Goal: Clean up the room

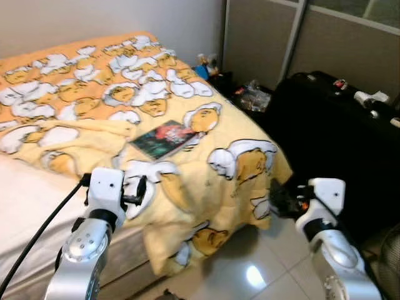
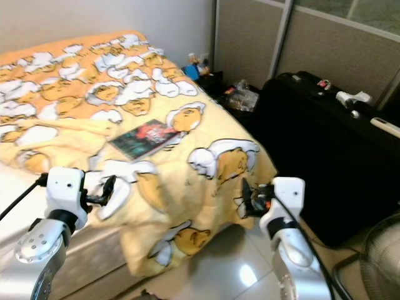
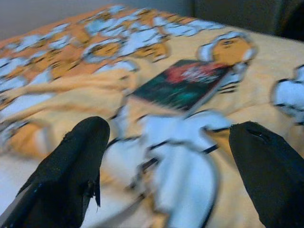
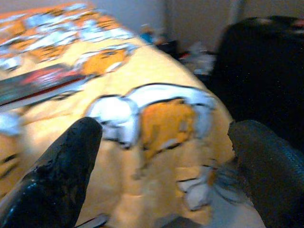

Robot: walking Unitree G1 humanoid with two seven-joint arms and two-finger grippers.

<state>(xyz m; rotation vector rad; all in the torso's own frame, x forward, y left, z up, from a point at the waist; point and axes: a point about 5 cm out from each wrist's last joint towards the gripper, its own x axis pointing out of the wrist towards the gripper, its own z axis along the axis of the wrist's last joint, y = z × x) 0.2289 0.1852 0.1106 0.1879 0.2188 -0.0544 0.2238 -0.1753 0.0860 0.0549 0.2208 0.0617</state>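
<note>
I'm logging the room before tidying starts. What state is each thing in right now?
Book: closed, lying flat on the blanket.
Blanket: rumpled, one corner hanging over the bed's edge toward the floor.
Suitcase: shut, beside the bed.
Left claw: open, empty, above the blanket short of the book.
Right claw: open, empty, at the bed's corner.

Book point(image 1: 164, 139) on bed point(image 1: 81, 94), suitcase point(image 1: 331, 137) right

The blanket point(image 1: 187, 162) is soft matt cloth, rumpled. The book point(image 1: 164, 139) on it has a glossy cover. The floor point(image 1: 262, 275) is shiny smooth tile, and the suitcase point(image 1: 331, 137) at far right looks matt black.
</note>
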